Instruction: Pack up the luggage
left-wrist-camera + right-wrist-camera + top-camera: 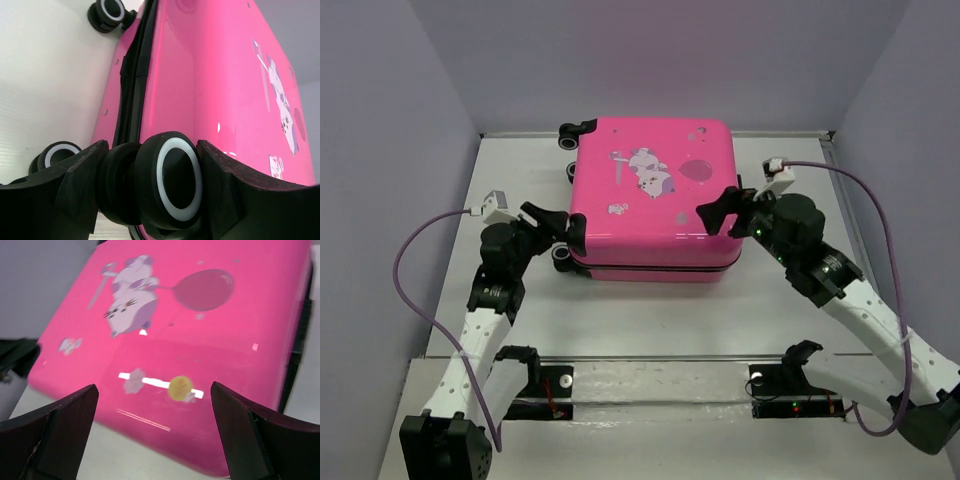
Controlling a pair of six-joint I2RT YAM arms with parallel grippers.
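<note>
The hot-pink luggage [655, 195] lies flat and closed on the white table, its cartoon-animal and balloon print facing up [135, 300]. My left gripper [565, 232] is at its near left corner. In the left wrist view both fingers press the sides of a black twin wheel [175, 182], so the left gripper [152, 145] is shut on it. The dark zip seam [132, 75] runs along the side. My right gripper [720, 212] hovers over the lid's near right corner. Its jaws [153, 386] stand wide open with nothing between them.
Two more black wheels [572, 133] stick out at the case's far left corner, and another wheel [57, 152] sits low beside the held one. Grey walls close in the table on three sides. A metal rail [660, 358] crosses the near edge by the arm bases.
</note>
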